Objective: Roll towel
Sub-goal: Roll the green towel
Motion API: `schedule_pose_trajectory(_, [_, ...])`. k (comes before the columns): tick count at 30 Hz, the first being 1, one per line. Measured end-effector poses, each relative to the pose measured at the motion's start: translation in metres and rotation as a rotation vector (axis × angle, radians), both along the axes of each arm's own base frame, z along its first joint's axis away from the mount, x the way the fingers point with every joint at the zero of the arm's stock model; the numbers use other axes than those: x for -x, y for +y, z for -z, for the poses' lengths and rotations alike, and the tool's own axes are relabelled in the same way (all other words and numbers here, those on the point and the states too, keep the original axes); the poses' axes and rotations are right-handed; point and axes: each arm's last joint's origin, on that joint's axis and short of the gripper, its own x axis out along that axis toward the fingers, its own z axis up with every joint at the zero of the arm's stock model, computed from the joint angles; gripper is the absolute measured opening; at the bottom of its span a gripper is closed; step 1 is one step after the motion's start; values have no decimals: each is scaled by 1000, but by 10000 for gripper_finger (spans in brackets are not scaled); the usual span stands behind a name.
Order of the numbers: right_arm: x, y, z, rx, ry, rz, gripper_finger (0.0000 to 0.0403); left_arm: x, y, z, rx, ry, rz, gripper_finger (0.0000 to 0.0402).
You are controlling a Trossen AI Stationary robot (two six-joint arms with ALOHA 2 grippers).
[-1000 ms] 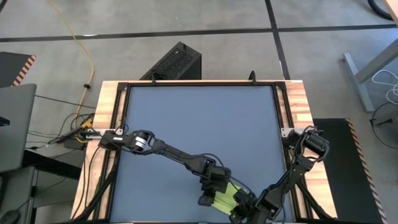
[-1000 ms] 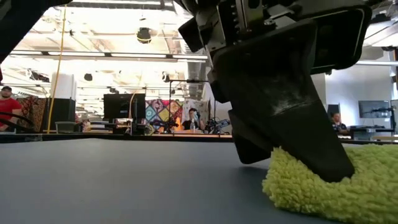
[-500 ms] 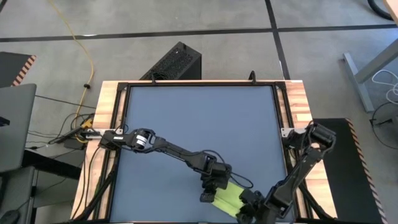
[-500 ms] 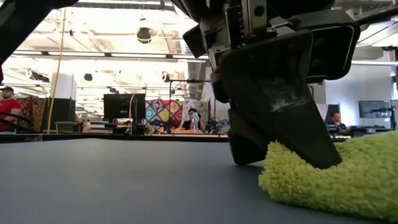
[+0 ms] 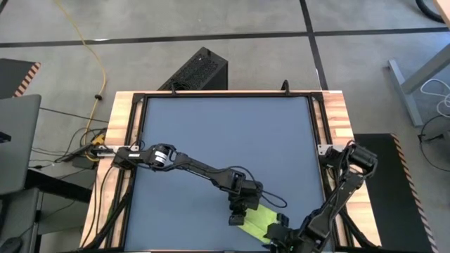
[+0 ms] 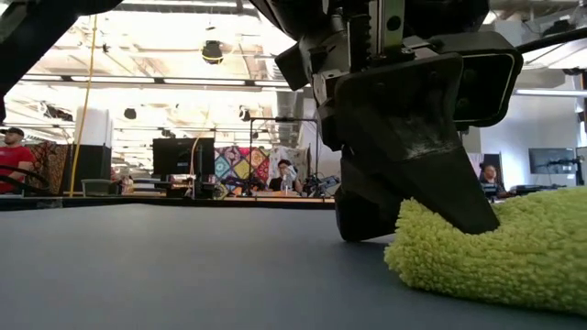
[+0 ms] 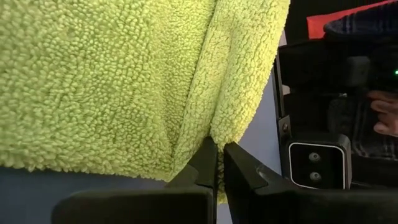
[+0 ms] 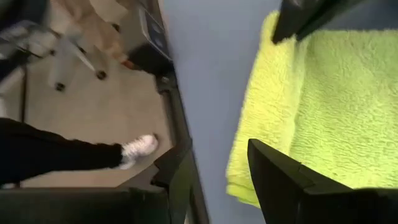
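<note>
The lime-green towel (image 5: 261, 220) lies bunched near the table's near edge, right of the middle. It fills the left wrist view (image 7: 112, 81) and shows as a fuzzy hump in the low view (image 6: 495, 252). My left gripper (image 5: 238, 215) stands at the towel's left end, shut on it (image 7: 217, 149). My right gripper (image 5: 281, 229) is at the towel's near right end. It is open, with its two fingers on either side of a towel corner (image 8: 249, 180). My left gripper pinches a raised fold of the towel (image 7: 214, 127) at its edge between its two nearly closed fingers. The fingers (image 6: 413, 165) come from above, slanting down onto the towel's left end. The towel rests on the table, humped up beside them. My right gripper: I cannot tell whether its fingers touch the towel.
The blue table top (image 5: 225, 140) stretches far and left of the towel. The table's dark edge frame (image 8: 177, 115) runs close by my right gripper. Beyond it a person's leg and white shoe (image 8: 140, 148) stand on the floor. A hand (image 7: 382, 112) shows past the table.
More of the towel shows in the high view, and in the low view its right part has risen into a higher hump. My left gripper has stayed shut on the towel's left end. My right arm has shifted a little over the towel's near right end.
</note>
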Motion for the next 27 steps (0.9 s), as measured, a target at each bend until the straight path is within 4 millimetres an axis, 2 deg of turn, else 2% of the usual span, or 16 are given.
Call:
schedule_pose_trajectory(16, [0, -7, 6, 35, 122, -40, 179, -2, 7, 0, 9, 18, -36, 0])
schedule_pose_trajectory(20, [-3, -6, 18, 48, 157, -41, 179, -2, 7, 0, 10, 1, -17, 2])
schedule_pose_trajectory(24, [-6, -4, 35, 20, 234, -27, 179, -2, 7, 0, 5, -18, 2, 22])
schedule_pose_trajectory(27, [-6, -6, 36, -8, 252, 24, 179, -3, 8, -2, 35, -37, 34, 47])
